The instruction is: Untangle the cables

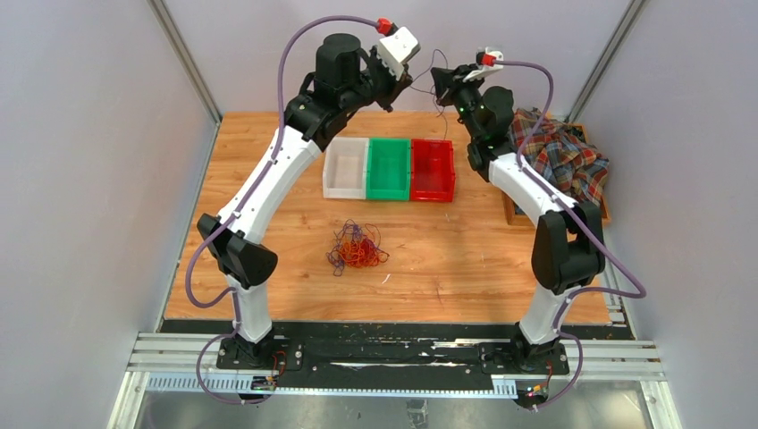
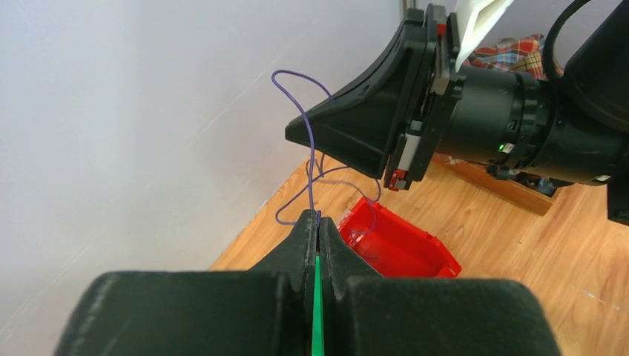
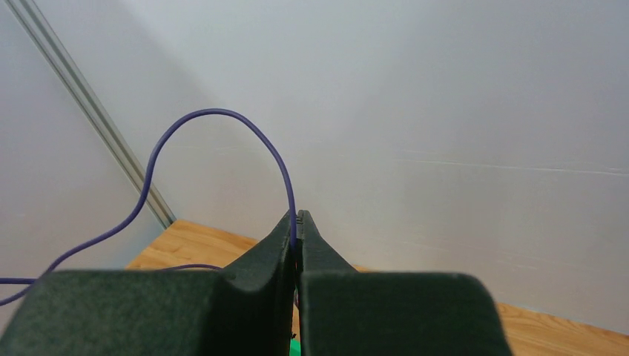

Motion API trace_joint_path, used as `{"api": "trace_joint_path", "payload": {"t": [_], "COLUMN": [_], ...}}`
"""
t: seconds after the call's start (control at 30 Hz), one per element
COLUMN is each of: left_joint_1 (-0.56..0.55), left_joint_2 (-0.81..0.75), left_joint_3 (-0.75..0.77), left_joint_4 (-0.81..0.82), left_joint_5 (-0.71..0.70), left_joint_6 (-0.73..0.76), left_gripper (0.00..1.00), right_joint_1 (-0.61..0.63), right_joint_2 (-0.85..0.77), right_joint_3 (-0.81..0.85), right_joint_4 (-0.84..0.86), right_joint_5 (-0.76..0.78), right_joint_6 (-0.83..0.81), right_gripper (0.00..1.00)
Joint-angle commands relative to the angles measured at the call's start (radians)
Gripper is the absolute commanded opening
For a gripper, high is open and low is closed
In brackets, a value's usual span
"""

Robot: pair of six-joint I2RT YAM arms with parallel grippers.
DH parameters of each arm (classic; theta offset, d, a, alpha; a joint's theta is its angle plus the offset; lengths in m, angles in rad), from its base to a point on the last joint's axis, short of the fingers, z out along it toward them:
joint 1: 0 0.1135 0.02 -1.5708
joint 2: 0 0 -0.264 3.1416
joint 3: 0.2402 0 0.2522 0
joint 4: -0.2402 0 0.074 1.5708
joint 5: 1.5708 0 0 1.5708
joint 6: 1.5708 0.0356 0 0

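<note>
Cables (image 1: 357, 248) lie in a roundish tangle, no clear long axis, mid-table (image 1: 465, 259), nearer the front edge than the green bin (image 1: 388, 168). Above the far edge, left gripper (image 1: 413, 84) and right gripper (image 1: 436, 77) are close, with a gap between their tips. Left wrist view: fingers pinched shut on a purple cable (image 2: 311, 148) rising upright, then looping. Right wrist view: fingers clamped on it as it arches up and trails left.

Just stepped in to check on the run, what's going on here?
High above the far side of the table, the left gripper and the right gripper each have jaws shut on a thin purple cable that loops slack between them. The other cables lie bunched on the table.
</note>
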Motion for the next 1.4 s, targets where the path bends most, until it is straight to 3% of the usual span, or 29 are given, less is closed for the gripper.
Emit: {"api": "trace_joint_path", "payload": {"t": [0.0, 0.2, 0.37, 0.47, 0.53, 0.93, 1.37], "left_joint_1": [-0.011, -0.011, -0.014, -0.016, -0.017, -0.064, -0.169], "left_joint_2": [0.009, 0.004, 0.001, 0.018, 0.034, 0.156, 0.106], "left_joint_3": [0.014, -0.035, -0.082, -0.078, -0.069, 0.059, 0.119], "left_joint_4": [0.021, 0.007, 0.025, 0.030, 0.030, 0.014, 0.039], "left_joint_5": [0.006, 0.011, -0.007, -0.013, -0.015, 0.025, 0.013], "left_joint_6": [-0.009, 0.001, 0.015, 0.017, 0.018, -0.005, 0.058], "left_gripper": [0.00, 0.00, 0.00, 0.01, 0.00, 0.00, 0.00], "right_joint_1": [-0.026, -0.025, -0.015, -0.009, -0.003, -0.002, -0.010], "right_joint_2": [0.029, 0.013, -0.028, -0.060, -0.093, -0.393, -0.556], "right_joint_3": [0.030, -0.091, -0.241, -0.313, -0.371, -0.775, -0.903], "right_joint_4": [0.001, 0.007, -0.038, -0.087, -0.111, -0.063, -0.036], "right_joint_5": [-0.006, -0.045, -0.072, -0.113, -0.108, 0.146, 0.228], "right_joint_6": [-0.024, 0.019, 0.083, 0.119, 0.120, 0.189, 0.234], "right_gripper": [0.01, 0.03, 0.25, 0.48, 0.54, 0.62, 0.62]}}
